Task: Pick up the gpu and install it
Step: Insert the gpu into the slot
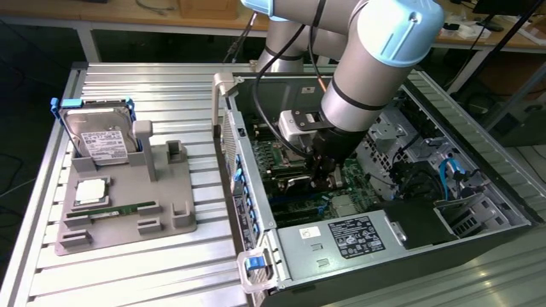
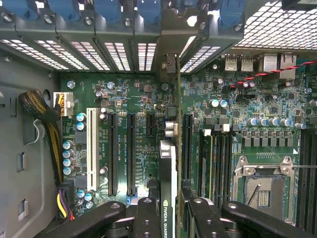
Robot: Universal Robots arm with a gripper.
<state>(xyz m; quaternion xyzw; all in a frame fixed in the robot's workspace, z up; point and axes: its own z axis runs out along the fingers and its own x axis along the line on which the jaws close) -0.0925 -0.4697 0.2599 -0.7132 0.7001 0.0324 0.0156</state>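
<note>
My gripper [image 2: 171, 220] is shut on the gpu [image 2: 168, 168], which the wrist view shows edge-on: a thin dark card with a green-and-white label on its upper edge. The card runs from between my black fingers [image 2: 147, 218] toward the slotted rear wall of the case. It stands upright over the green motherboard [image 2: 148, 106], in line with the gap between two long black expansion slots [image 2: 131, 148]. Whether its edge sits in a slot I cannot tell. In the exterior view my gripper [image 1: 327, 174] reaches down into the open computer case [image 1: 256, 211], and the card is hidden behind it.
A grey fixture [image 1: 128, 204] at the exterior view's left holds a silver hard drive [image 1: 101, 137], a processor chip [image 1: 91, 192] and a green memory stick [image 1: 124, 209]. Inside the case are a power supply [image 1: 346, 236], blue cables [image 1: 452, 173], a braided cable bundle [image 2: 42, 111] and an empty processor socket [image 2: 262, 191].
</note>
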